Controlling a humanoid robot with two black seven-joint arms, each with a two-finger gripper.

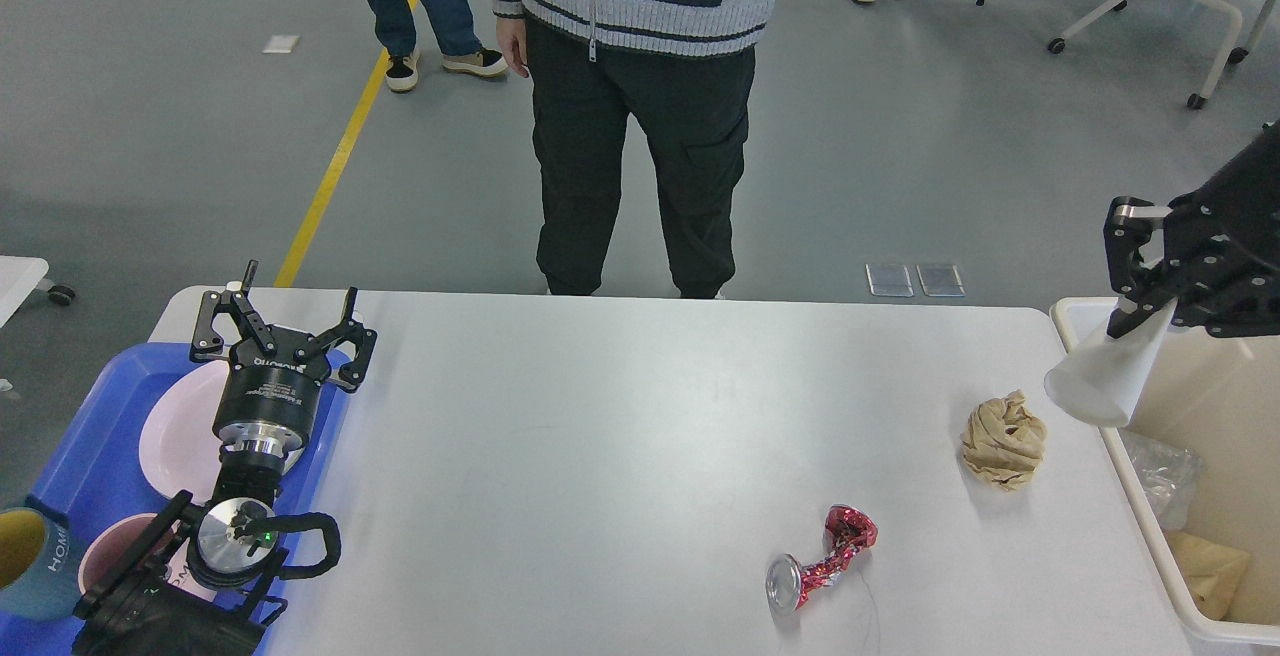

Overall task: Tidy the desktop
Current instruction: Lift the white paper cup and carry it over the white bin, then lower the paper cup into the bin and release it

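A crushed can (pixel 820 556) lies by the counter's (pixel 600 456) near edge. The right hand (pixel 1140 311) grips a white cup (pixel 1105 376) over the bin's (pixel 1075 321) rim, seemingly to discard it; the left hand (pixel 285 321) spreads empty over the blue tray (pixel 90 456).

The desktop (pixel 600 436) lies open across its middle; only a crushed can (pixel 820 558) and crumpled paper (pixel 1004 439) obstruct its right.
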